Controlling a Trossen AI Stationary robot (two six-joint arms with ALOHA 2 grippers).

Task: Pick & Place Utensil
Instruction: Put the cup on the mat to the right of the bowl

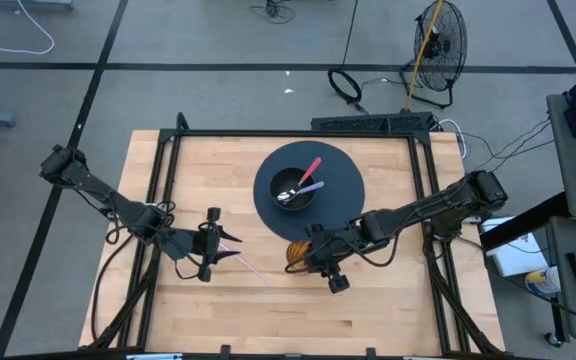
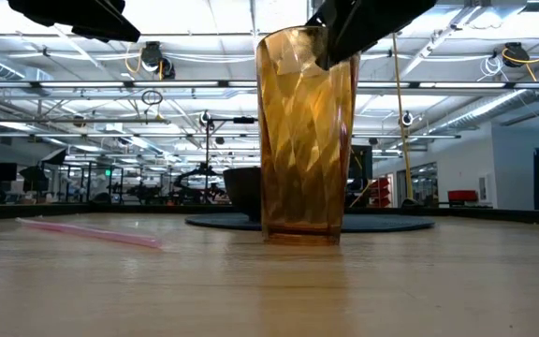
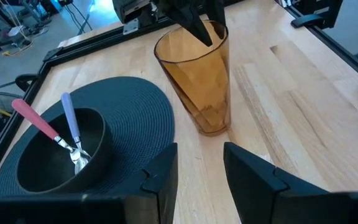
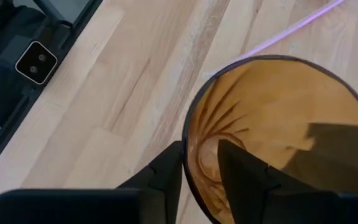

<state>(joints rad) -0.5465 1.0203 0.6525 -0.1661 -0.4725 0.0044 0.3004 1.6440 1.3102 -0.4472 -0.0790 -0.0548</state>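
Observation:
An amber ribbed cup point(image 1: 296, 253) point(image 2: 305, 140) stands upright on its base on the wooden table, near the black round placemat point(image 1: 340, 185). My right gripper point(image 1: 313, 250) point(image 4: 194, 163) is at the cup's rim and closing on it. On the placemat sits a black bowl point(image 1: 296, 190) point(image 3: 98, 143) holding a pink-handled utensil point(image 3: 36, 121) and a lavender-handled utensil point(image 3: 70, 118), whose heads rest inside it. My left gripper point(image 1: 220, 244) point(image 3: 201, 165) hovers open to the cup's left, holding nothing. A pink straw point(image 1: 248, 266) point(image 2: 87, 231) lies flat on the table. My right gripper is about to grip the cup by its rim point(image 4: 188, 146), one finger inside the cup point(image 4: 241, 168) and one outside point(image 4: 166, 171). The fingers come from above, slanting down from the table's right. The cup stays upright with its base point(image 2: 302, 236) on the table.
A black metal frame point(image 1: 288, 133) runs around the tabletop. The straw lies between my left gripper and the cup. Bare wood point(image 1: 268, 320) stretches along the near side of the table. A fan and cables sit on the floor beyond the far edge.

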